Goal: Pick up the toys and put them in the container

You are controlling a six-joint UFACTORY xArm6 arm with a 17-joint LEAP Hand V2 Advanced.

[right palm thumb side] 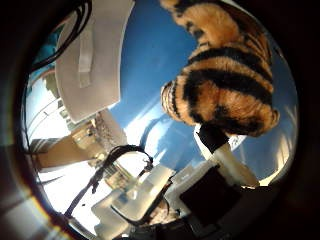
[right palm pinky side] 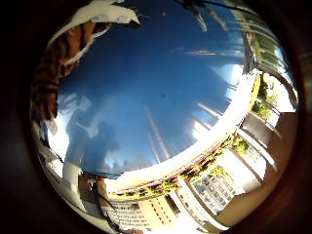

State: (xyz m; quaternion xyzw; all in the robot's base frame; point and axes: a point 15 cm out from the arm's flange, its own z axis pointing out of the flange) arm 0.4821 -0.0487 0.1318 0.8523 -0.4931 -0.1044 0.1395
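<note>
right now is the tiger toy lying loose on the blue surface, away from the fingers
No, the striped tiger toy sits close against the palm with a white and black finger of the hand pressed to it, above the blue surface.

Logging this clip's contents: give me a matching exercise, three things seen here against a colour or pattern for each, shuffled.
Things:
1. toy
2. surface
3. hand

Colours:
A. glossy blue
B. orange with black stripes
C. white and black

Pairs: 1-B, 2-A, 3-C. The toy is a plush tiger close to the palm, over the blue surface, with a black fingertip right against it.
</note>
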